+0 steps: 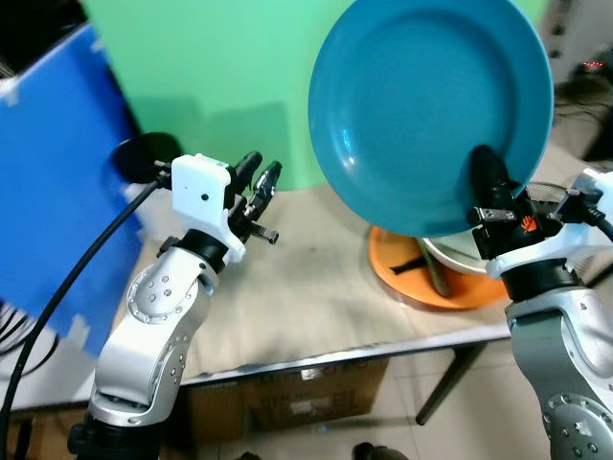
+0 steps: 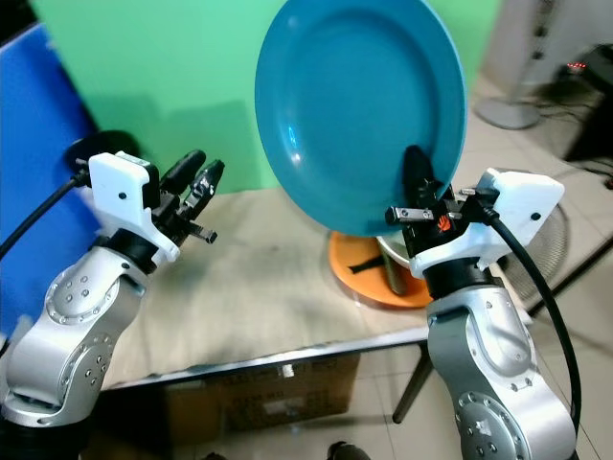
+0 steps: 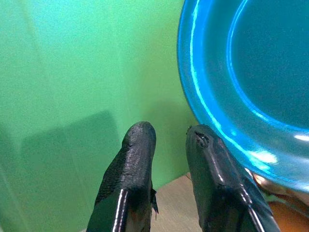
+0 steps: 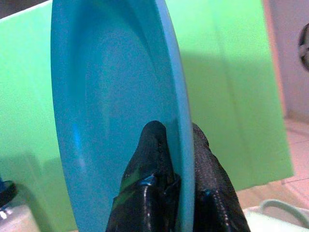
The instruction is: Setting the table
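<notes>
A large teal plate [image 1: 431,105] is held up on edge above the right side of the table, its hollow face toward me. My right gripper [image 1: 490,187] is shut on the plate's lower rim, one finger [image 4: 152,159] on the inside and one [image 4: 205,159] behind. My left gripper [image 1: 257,180] hovers over the left part of the beige tabletop [image 1: 306,278], open with a small gap and nothing between its fingers [image 3: 135,159]. From the left wrist, the plate [image 3: 251,82] shows close beside it.
An orange plate [image 1: 450,278] with a white bowl and a dark utensil sits on the table under the teal plate. A green wall [image 1: 220,77] backs the table, a blue panel [image 1: 48,172] stands at the left. A cardboard box [image 1: 297,398] sits under the table edge.
</notes>
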Controlling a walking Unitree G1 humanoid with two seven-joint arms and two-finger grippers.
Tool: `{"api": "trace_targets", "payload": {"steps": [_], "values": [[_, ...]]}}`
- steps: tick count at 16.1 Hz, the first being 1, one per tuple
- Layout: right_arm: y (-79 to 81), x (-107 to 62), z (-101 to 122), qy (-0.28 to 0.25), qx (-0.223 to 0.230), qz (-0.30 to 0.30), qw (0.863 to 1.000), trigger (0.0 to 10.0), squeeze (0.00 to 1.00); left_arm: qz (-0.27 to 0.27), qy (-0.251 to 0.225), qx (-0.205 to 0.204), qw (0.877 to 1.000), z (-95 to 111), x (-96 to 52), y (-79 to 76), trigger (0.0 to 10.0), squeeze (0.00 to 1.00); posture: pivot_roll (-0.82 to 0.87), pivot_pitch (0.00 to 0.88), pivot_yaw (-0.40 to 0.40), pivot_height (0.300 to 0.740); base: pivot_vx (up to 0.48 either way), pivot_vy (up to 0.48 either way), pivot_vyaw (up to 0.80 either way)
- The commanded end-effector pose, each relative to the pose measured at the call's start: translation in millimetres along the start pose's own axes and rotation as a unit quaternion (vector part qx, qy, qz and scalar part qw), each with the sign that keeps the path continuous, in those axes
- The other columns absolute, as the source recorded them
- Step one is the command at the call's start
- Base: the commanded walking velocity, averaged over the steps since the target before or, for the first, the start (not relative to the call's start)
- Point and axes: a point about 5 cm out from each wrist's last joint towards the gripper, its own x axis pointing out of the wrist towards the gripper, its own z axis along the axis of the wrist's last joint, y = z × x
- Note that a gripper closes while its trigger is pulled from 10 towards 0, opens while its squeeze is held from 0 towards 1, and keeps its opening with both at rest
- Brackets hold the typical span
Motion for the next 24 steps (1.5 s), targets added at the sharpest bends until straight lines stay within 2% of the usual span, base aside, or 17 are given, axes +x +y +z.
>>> {"api": "trace_targets", "payload": {"steps": [1,8,13,15,17,21,24], "values": [[5.5,1.9,6,-0.015,-0.001,0.013,1.000,10.0,0.00,0.014,0.003,0.012,1.000,-1,-1.7,6.7,10.0,0.00,0.06,0.000,0.086,0.740,0.000,0.000,-0.80],[5.0,3.5,12,-0.029,0.011,0.011,0.999,10.0,0.00,0.026,-0.010,-0.002,1.000,6,0.8,6.7,10.0,0.00,0.06,0.000,0.085,0.740,0.000,0.000,-0.80],[-11.9,4.1,16,-0.043,0.014,-0.044,0.998,10.0,0.00,0.019,-0.013,-0.003,1.000,6,3.0,3.1,10.0,0.00,0.06,0.000,0.084,0.740,0.000,0.000,-0.80],[-19.2,1.5,12,-0.027,-0.012,-0.075,0.997,10.0,0.00,0.019,-0.002,-0.011,1.000,2,1.8,3.0,10.0,0.00,0.05,0.000,0.082,0.740,0.000,0.000,-0.80],[-35.8,-6.2,6,-0.014,-0.053,-0.136,0.989,10.0,0.00,0.017,0.013,-0.007,1.000,-6,-0.7,3.2,10.0,0.00,0.05,0.000,0.080,0.740,0.000,0.000,-0.80],[-54.5,-20.8,-3,0.011,-0.084,-0.189,0.978,10.0,0.00,0.002,0.007,0.018,1.000,-7,-1.1,-0.2,10.0,0.00,0.04,0.000,0.081,0.740,0.000,0.000,-0.80],[-51.0,-21.7,-12,0.039,-0.074,-0.189,0.978,10.0,0.00,-0.033,0.032,0.007,0.999,-19,-5.5,-8.4,10.0,0.00,0.03,0.000,0.087,0.740,0.000,0.000,-0.80]]}}
